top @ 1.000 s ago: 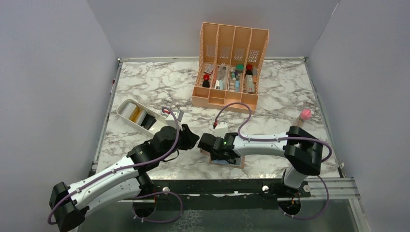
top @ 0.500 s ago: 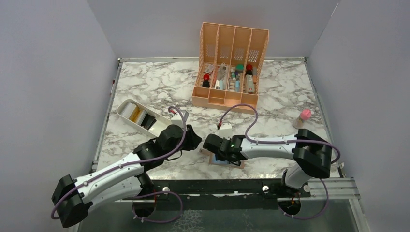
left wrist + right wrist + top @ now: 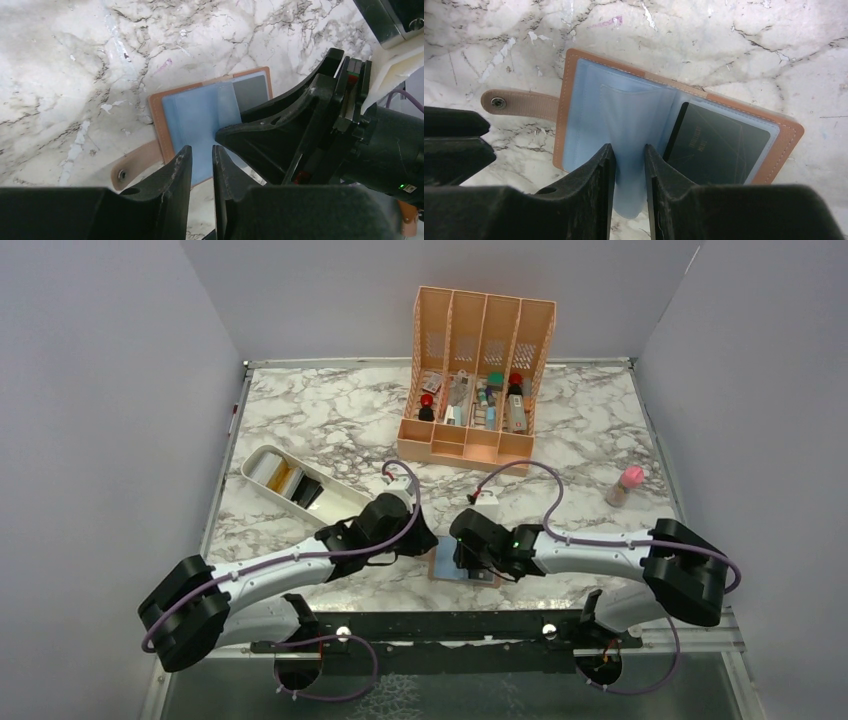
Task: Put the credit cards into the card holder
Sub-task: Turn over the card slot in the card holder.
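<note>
The brown card holder point(image 3: 447, 571) lies open near the table's front edge, light blue inside, its snap tab point(image 3: 519, 102) pointing left. A dark card point(image 3: 716, 145) sits in its right pocket and also shows in the left wrist view point(image 3: 250, 92). My right gripper point(image 3: 630, 150) is closed on a raised clear blue sleeve point(image 3: 634, 120) of the holder. My left gripper point(image 3: 201, 150) hovers over the holder's point(image 3: 195, 115) left half, its fingers almost together with nothing between them. In the top view the left gripper point(image 3: 425, 540) and right gripper point(image 3: 462, 543) meet over the holder.
A white oblong tray point(image 3: 262, 453) with flat items in it stands at the left. A tall peach organizer point(image 3: 475, 445) filled with small items stands at the back. A pink-capped bottle point(image 3: 627, 483) stands at the right. The table's front rail runs just below the holder.
My left gripper has moved right, from beside the tray to over the card holder. My right gripper has stayed almost in place, and its elbow has swung out to the right.
</note>
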Controlling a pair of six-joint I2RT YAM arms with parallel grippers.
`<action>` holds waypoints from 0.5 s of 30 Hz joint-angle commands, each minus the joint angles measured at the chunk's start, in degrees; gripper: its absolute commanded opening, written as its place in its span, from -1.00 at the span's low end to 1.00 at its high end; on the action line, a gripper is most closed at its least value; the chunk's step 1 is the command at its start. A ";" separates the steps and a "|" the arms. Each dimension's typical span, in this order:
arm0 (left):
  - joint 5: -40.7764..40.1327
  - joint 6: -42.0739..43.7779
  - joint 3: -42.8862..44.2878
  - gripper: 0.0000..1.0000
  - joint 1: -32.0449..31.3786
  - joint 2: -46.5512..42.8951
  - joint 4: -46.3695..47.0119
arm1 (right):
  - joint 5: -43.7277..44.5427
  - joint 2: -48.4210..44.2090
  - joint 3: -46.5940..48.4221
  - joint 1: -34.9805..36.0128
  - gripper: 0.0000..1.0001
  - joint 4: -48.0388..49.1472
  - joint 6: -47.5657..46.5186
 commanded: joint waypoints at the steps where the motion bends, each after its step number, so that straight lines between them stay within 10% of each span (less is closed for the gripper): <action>1: 3.57 -1.55 -0.57 -0.54 -0.07 2.86 6.64 | -3.15 -2.76 -2.91 -0.80 -0.37 6.06 -1.33; 15: 6.12 -0.78 5.64 -0.77 -0.07 17.15 9.83 | -5.81 -7.69 -8.48 -2.29 -0.36 11.91 -3.02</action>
